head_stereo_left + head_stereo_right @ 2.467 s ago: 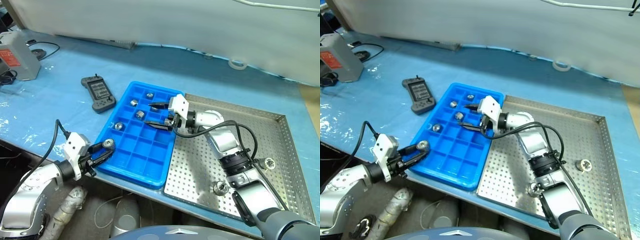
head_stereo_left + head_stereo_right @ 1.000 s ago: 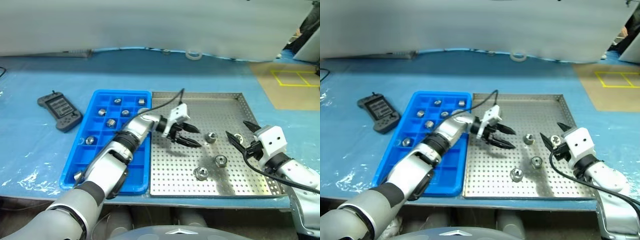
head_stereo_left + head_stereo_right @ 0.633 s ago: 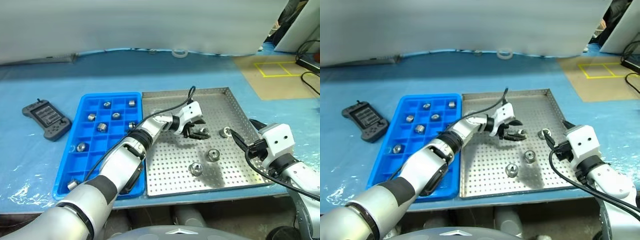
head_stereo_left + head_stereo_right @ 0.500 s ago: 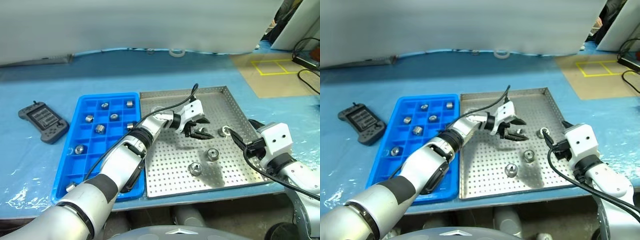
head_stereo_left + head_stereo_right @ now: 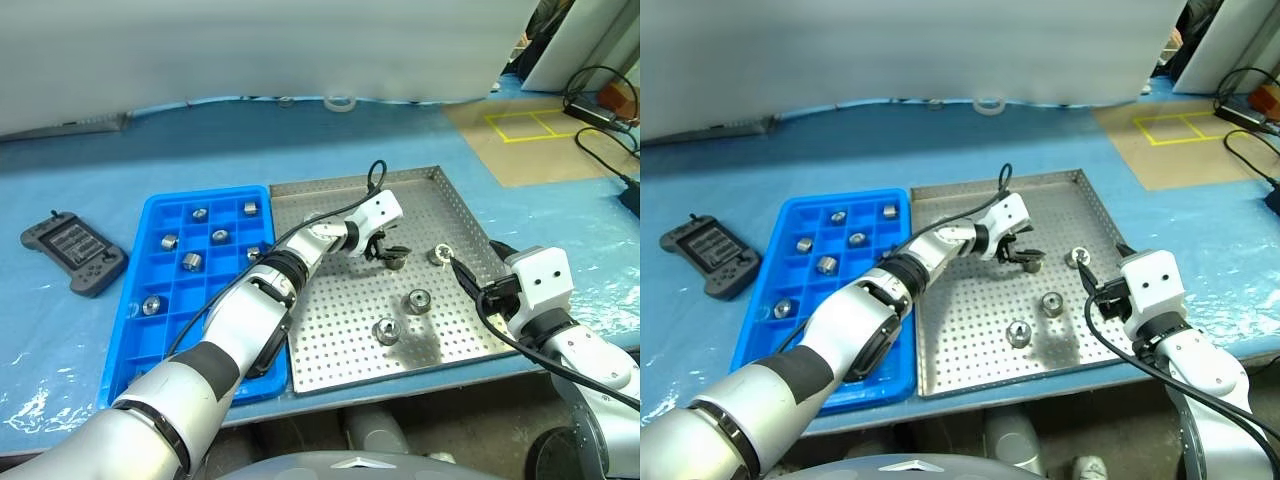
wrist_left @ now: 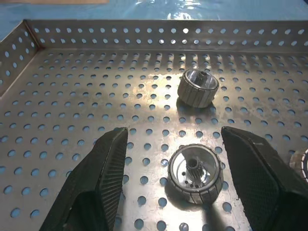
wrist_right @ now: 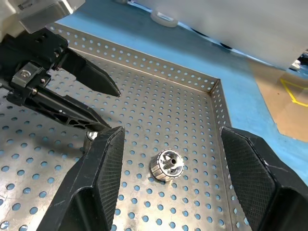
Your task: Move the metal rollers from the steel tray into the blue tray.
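The steel tray [image 5: 335,320] lies mid-table with the blue tray [image 5: 215,335] against its left side. Several metal rollers sit in the blue tray's compartments, one of them a roller [image 5: 192,261]. My left gripper [image 5: 384,249] reaches across the steel tray, open, its fingers [image 6: 103,163] standing either side of a roller [image 6: 195,179] without touching it. Another roller [image 6: 198,87] lies just beyond. My right gripper [image 5: 475,268] hovers open over the tray's right side, facing a roller [image 7: 166,166]. Two more rollers [image 5: 416,300] [image 5: 385,331] lie nearer the front rim.
A dark grey controller [image 5: 72,255] lies on the blue table cover left of the blue tray. A tape ring [image 5: 338,102] sits at the back. Cables [image 5: 590,85] trail on the table at the far right.
The camera has swung right. My left gripper has reached further across the steel tray and turned, and its open fingers now straddle a roller. The right gripper has moved from over the blue tray to the steel tray's right side.
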Motion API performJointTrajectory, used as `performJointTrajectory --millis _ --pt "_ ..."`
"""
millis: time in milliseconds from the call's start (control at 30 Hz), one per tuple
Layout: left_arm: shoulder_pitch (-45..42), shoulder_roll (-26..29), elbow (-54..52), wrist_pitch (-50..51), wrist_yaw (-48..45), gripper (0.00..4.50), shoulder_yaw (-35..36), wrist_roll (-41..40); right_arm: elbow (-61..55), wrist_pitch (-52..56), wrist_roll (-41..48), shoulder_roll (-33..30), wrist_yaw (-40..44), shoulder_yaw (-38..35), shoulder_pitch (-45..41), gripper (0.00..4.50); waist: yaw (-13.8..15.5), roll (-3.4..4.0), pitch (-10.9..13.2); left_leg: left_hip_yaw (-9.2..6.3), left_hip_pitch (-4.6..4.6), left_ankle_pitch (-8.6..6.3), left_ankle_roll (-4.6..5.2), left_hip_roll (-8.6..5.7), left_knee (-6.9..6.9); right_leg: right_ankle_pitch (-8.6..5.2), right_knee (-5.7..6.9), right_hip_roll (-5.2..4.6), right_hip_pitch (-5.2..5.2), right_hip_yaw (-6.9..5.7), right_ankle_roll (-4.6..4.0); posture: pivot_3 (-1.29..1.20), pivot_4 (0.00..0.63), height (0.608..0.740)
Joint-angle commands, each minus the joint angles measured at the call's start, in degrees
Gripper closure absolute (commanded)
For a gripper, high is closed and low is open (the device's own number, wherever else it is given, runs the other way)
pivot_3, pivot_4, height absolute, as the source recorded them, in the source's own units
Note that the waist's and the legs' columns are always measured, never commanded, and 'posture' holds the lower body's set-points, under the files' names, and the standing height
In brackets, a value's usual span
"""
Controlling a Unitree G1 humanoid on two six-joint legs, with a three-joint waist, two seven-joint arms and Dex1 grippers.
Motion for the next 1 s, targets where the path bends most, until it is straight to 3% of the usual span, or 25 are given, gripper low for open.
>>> performJointTrajectory --millis 33,433,733,900,1000 --pt "-2.8 -10.7 0.3 2.1 1.5 1.24 0.5 0.2 -3.4 0.0 -0.8 0.5 -1.0 1.3 0.7 1.19 -0.3 0.04 0.0 -0.05 -0.04 0.0 0.01 -0.01 0.0 0.0 -0.02 -0.02 0.0 -0.1 0.0 -0.61 0.15 0.74" --pt "-0.6 -13.9 1.4 2.9 0.2 1.24 -0.3 1.0 -3.8 -0.3 -2.6 1.7 -3.3 3.5 1.0 1.19 -2.0 0.28 0.0 -0.58 -0.36 -0.08 0.18 -0.16 0.11 0.01 -0.57 -0.13 0.29 -0.59 0.01 -0.65 0.15 0.74" --pt "1.0 -15.7 2.4 4.2 5.0 1.24 -0.6 2.2 -5.5 -0.1 -3.2 2.4 -4.2 4.4 3.1 1.19 -3.9 0.39 0.0 -0.63 -0.43 -0.13 0.26 -0.18 0.15 0.01 -0.65 -0.16 0.32 -0.66 0.01 -0.68 0.15 0.74" --pt "2.4 -15.3 2.9 5.0 5.3 2.79 -2.2 3.9 -5.7 -0.2 -3.2 2.6 -4.3 3.8 4.0 1.19 -5.2 0.4 0.0 -0.66 -0.42 -0.14 0.26 -0.2 0.17 0.0 -0.73 -0.16 0.39 -0.67 0.03 -0.69 0.15 0.74" --pt "2.9 -15.2 2.8 4.6 3.0 2.8 -2.5 4.0 -5.8 -0.3 -3.3 2.7 -4.4 3.9 4.1 1.19 -5.9 0.42 0.0 -0.73 -0.36 -0.15 0.25 -0.24 0.16 -0.03 -0.83 -0.16 0.57 -0.71 0.08 -0.69 0.15 0.74"
